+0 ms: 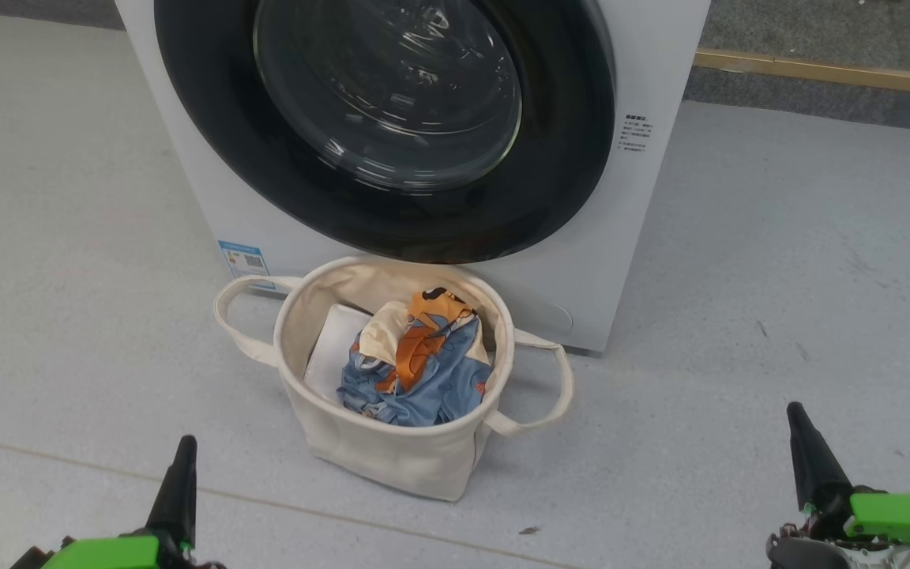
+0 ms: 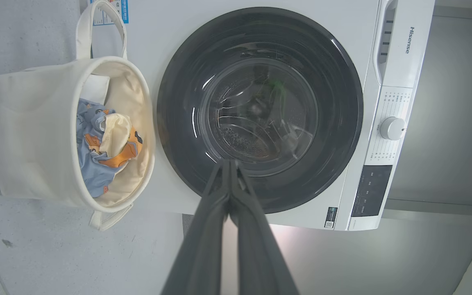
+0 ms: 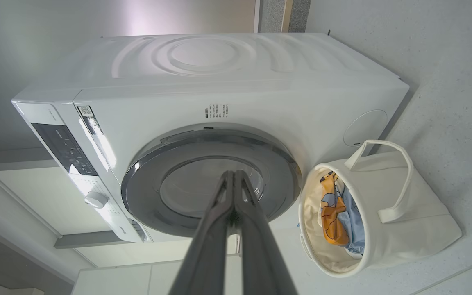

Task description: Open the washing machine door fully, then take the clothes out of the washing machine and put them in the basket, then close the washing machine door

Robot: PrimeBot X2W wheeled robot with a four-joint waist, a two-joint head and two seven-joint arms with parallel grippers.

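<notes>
Grey speckled floor [image 1: 779,261] runs flat under everything I see, with a thin seam [image 1: 68,462] crossing it on my side and a small dark speck [image 1: 528,530] lying beyond that. Along the far edge a yellowish strip [image 1: 818,73] lies beside a darker grey band. The washing machine [image 1: 629,237] stands on this floor, white, with a blue sticker [image 1: 243,259] low on its front and a round dial [image 2: 391,128] on its panel. The washing machine door [image 1: 565,182] sits flush against the front, its glossy black rim ringing the clear glass.

Between me and the machine stands the basket [image 1: 392,458] – upright on the floor, just in front of the machine's lower front, below the door, loop handles out to either side. The clothes [image 1: 415,371] lie bundled inside it, light blue with orange and cream, partly over a flat white sheet [image 1: 332,348] against the inner wall.

My left gripper [image 2: 228,164] points at the door glass from well back, its two fingers pressed together on nothing. My right gripper [image 3: 232,174] is the same – fingers together, empty, aimed at the door, clear of the basket
</notes>
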